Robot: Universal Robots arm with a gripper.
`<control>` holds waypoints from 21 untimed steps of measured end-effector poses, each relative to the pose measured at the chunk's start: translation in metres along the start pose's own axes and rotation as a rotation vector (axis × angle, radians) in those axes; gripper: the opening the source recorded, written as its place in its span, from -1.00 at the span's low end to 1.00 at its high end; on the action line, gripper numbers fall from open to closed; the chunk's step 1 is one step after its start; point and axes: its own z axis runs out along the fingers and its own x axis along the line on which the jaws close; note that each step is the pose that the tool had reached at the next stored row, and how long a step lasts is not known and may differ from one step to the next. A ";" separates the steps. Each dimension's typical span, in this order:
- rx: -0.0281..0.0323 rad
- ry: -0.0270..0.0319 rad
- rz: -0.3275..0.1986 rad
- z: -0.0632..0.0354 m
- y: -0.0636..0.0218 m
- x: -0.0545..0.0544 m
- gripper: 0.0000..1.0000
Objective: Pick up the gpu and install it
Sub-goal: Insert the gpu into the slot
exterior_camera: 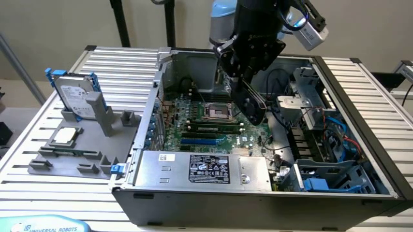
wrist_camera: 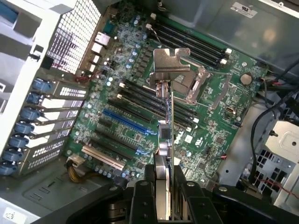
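Gpu (exterior_camera: 250,102) hangs clamped between the gripper's (exterior_camera: 241,78) jaws at the exterior view's upper centre, above the motherboard (exterior_camera: 193,121). Good work here likely means its edge parallel to a slot (wrist_camera: 127,122), without tilt.

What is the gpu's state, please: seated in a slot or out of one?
Out. The gripper holds the gpu above the motherboard, clear of its slots.
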 end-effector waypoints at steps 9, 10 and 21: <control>0.0089 -0.0016 -0.163 0.0096 -0.0002 0.000 -0.47; 0.0101 -0.0021 -0.183 0.0107 -0.0002 0.000 -0.47; 0.0239 -0.0095 -0.382 0.0215 -0.0003 -0.001 -0.47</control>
